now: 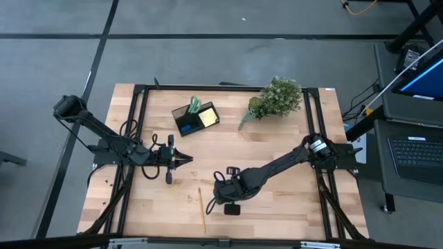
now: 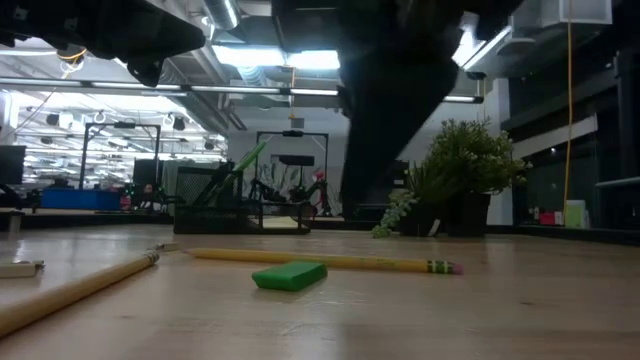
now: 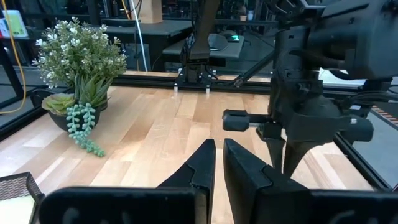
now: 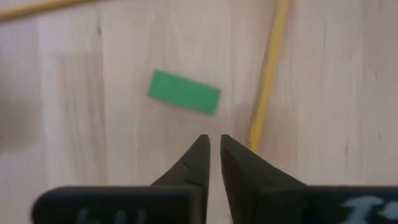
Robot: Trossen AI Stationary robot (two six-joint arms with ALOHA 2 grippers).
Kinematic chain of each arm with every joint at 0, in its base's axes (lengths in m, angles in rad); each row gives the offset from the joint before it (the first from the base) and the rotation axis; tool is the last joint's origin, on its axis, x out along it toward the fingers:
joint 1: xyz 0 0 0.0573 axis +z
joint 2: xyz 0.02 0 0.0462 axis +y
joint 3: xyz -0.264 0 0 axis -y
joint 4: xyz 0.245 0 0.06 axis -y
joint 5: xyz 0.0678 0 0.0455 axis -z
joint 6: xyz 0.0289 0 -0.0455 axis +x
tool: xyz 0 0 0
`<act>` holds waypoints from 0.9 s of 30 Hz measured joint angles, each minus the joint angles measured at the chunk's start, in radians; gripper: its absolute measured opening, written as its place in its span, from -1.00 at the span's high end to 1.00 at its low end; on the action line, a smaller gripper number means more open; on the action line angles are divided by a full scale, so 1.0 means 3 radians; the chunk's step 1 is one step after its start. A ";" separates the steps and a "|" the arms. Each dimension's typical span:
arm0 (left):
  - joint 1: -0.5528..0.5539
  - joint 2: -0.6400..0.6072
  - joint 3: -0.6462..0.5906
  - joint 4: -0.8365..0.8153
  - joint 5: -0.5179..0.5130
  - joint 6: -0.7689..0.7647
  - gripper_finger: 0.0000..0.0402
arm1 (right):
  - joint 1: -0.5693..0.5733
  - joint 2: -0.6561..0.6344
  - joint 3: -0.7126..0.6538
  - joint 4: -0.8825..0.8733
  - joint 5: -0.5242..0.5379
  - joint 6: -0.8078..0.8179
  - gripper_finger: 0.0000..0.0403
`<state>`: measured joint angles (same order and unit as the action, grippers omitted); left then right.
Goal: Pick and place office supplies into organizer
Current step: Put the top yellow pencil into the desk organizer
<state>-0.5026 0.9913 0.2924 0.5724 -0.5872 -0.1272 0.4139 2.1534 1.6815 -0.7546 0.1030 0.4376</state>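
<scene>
High view: my right gripper [image 1: 216,196] reached low over the table [image 1: 277,207]; my left gripper [image 1: 187,160] waited. The organizer [image 1: 196,117] sat far back. Right wrist view: my fingers, nearly closed and empty, pointed between green block [image 4: 184,92] and pencil [image 4: 267,68].

The left arm is reaching in from the left edge of the worktop [image 1: 277,149], its links folded low and its wrist lying level. The left tool [image 1: 188,160] is pointing toward the middle, its two fingers [image 3: 202,163] nearly together with only a thin gap between them. The right arm is stretching from the right side toward the front centre, wrist bent downward. The right tool [image 4: 213,144] is hanging just above the wood, its fingertips [image 4: 200,146] standing a sliver apart, gripping nothing.
</scene>
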 joint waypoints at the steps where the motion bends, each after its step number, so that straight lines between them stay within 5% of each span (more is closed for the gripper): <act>1: 0.0000 0.0000 0.0000 0.0000 0.0000 0.0000 0.87 | -0.0018 -0.0003 0.0001 0.0011 0.0001 -0.0008 0.72; 12: 0.0000 0.0000 0.0000 0.0000 0.0001 0.0000 0.87 | -0.0175 -0.0006 -0.0064 0.0078 -0.0001 -0.0007 0.30; 27: 0.0000 0.0000 0.0000 0.0000 0.0001 0.0004 0.86 | -0.0134 0.0070 -0.0065 0.0125 -0.0004 0.0001 0.28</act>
<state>-0.5025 0.9911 0.2924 0.5724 -0.5869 -0.1261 0.3738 2.1744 1.6619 -0.7172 0.1017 0.4379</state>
